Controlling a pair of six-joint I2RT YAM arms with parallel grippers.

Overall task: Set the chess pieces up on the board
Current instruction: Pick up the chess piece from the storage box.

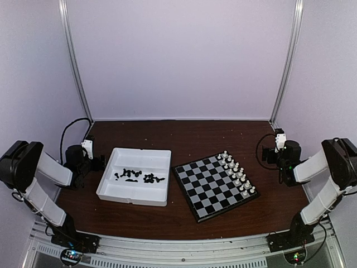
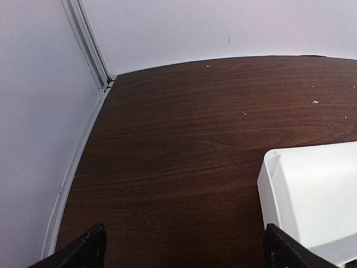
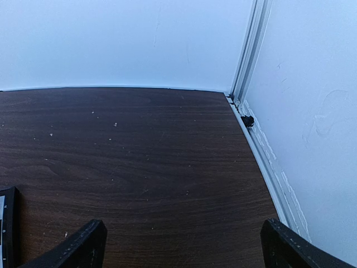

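Note:
Several tiny black chess pieces (image 1: 136, 177) lie loose in a white tray (image 1: 131, 199) left of centre. To its right the checkered board (image 1: 203, 185) lies turned at an angle, and two rows of white pieces (image 1: 237, 174) stand along its right side. My left gripper (image 1: 96, 162) rests low beside the tray's left wall, open and empty. The left wrist view shows its gripper (image 2: 187, 254) over bare wood, with the tray's corner (image 2: 312, 195) at right. My right gripper (image 1: 266, 154) sits right of the board, also open and empty. In the right wrist view the right gripper (image 3: 184, 248) faces bare table, and the board's rim (image 3: 8, 223) shows at the left edge.
White walls with aluminium corner posts (image 1: 75, 61) close in the dark wooden table (image 1: 184, 137) on three sides. A black cable (image 1: 70, 129) loops near the left wall. A small black fitting (image 3: 247, 120) sits at the base of the right wall.

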